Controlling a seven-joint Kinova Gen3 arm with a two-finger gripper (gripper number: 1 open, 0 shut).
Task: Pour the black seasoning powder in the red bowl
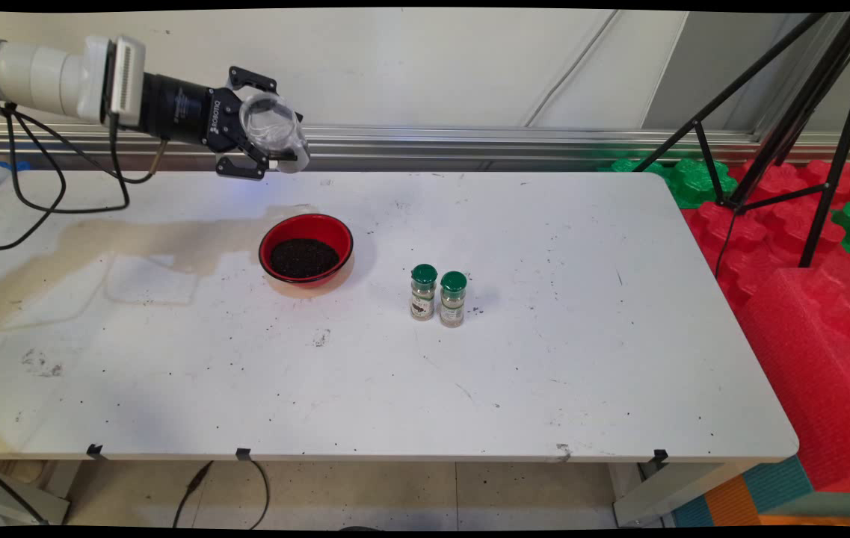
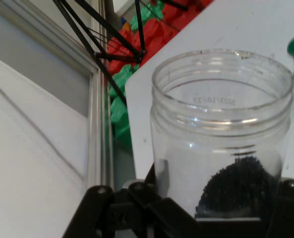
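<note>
My gripper (image 1: 269,142) is held high above the table's far left part, shut on a clear plastic jar (image 1: 273,127) that is tilted, mouth up and toward the main camera. In the hand view the clear plastic jar (image 2: 221,134) fills the middle, open at the top and see-through. Below and slightly right of the gripper stands a red bowl (image 1: 306,249) filled with dark grains; other dark grains, inside the jar, show through the jar's wall (image 2: 236,186). Two small spice jars with green lids (image 1: 437,295) stand side by side right of the bowl.
A brownish shadow (image 1: 133,246) spreads over the white table (image 1: 544,373) left of the bowl. Black cables (image 1: 58,187) hang from the arm. A black tripod (image 1: 791,112) and red and green foam blocks (image 1: 806,246) stand off the right edge.
</note>
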